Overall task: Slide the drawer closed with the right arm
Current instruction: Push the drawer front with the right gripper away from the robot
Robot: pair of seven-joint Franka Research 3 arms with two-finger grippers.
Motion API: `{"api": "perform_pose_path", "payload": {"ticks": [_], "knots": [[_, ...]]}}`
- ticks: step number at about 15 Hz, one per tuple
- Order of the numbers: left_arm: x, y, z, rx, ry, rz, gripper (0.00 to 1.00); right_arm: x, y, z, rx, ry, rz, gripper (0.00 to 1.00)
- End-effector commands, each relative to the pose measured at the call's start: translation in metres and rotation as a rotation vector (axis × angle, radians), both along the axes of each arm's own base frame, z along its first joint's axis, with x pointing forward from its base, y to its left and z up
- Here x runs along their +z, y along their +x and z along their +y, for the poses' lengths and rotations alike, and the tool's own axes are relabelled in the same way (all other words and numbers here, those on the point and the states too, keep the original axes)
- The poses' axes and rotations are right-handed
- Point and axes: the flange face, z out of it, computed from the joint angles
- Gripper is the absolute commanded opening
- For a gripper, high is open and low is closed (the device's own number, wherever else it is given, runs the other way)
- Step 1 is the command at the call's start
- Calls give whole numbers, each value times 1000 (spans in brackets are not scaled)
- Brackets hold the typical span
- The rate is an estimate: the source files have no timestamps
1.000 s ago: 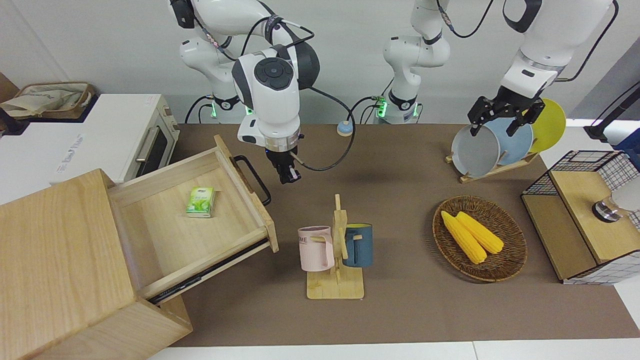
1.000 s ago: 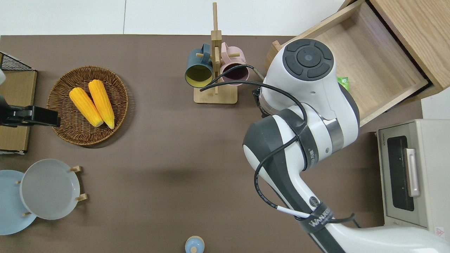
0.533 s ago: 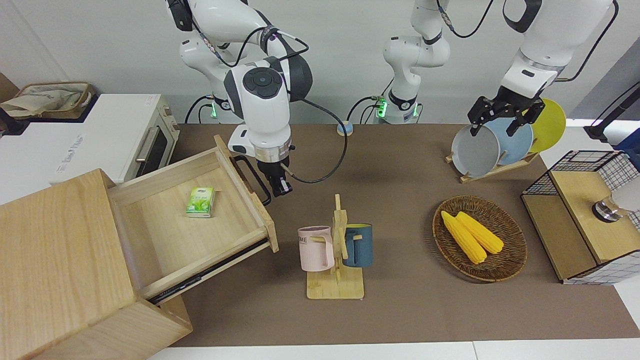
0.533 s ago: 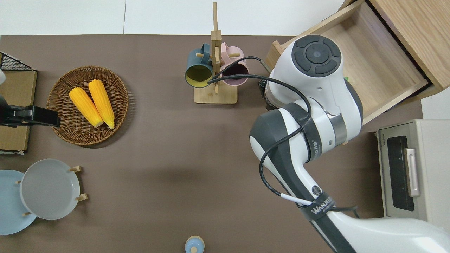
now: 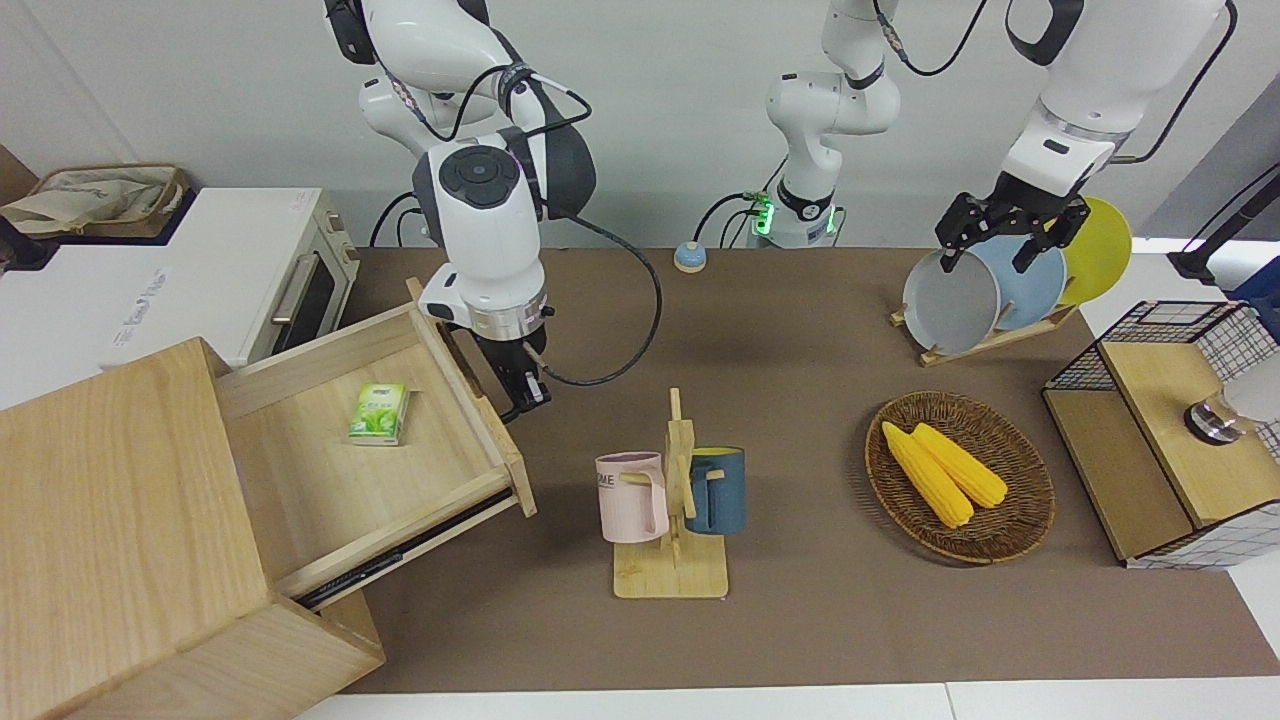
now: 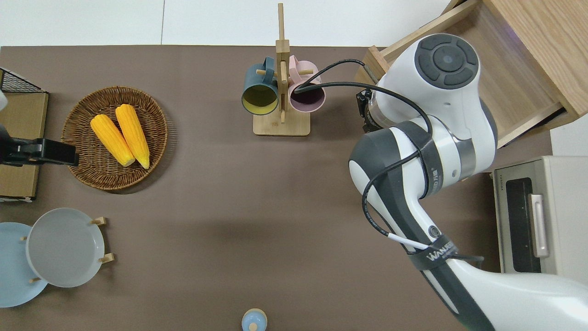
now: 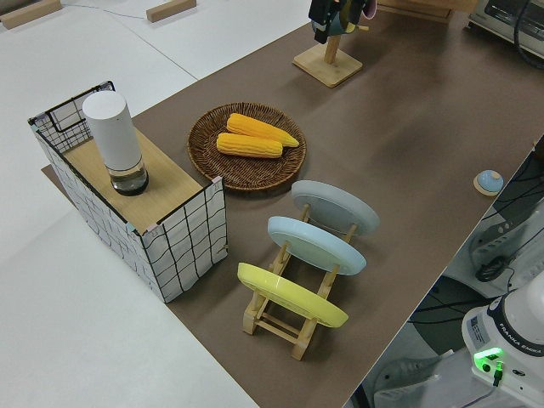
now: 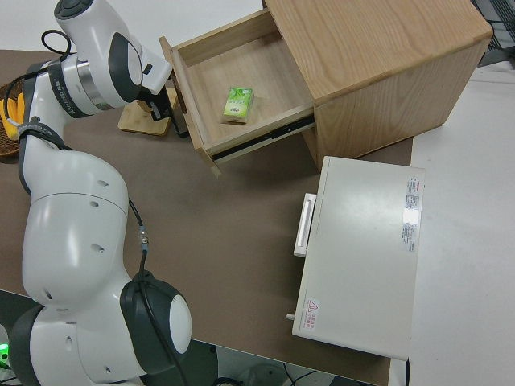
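I had the right end effector (image 5: 527,388) against the drawer (image 5: 380,455) front; its fingers were closed. The drawer stood partly open from the cabinet (image 5: 120,520), so more pushing was needed.

The drawer (image 5: 370,440) sticks out of the cabinet (image 5: 120,540), with the right gripper (image 5: 525,390) right at its front. At 3 o'clock from it in the front view stands the mug rack (image 5: 672,500), with a strip of bare bench (image 5: 780,330) between them. The white oven (image 5: 265,275) sits beside the drawer, nearer the robots.
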Motion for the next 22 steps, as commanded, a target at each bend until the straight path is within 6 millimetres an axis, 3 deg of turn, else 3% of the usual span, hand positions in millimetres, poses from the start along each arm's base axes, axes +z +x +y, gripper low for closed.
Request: {"api": "perform_pose_path", "payload": {"ticks": [1,13,18,22], "knots": [[2,4,0,-8,16,-8,995,0,14,-28,22,-8,-19,0],[2,4,0,-8,16,-8,995,-12,37,-111,154,-23,-19,0],[2,4,0,-8,16,-8,998,-10,42,-152,226,-30,-21,0],[2,4,0,-8,16,-8,995,-6,44,-171,264,-41,-29,0]]}}
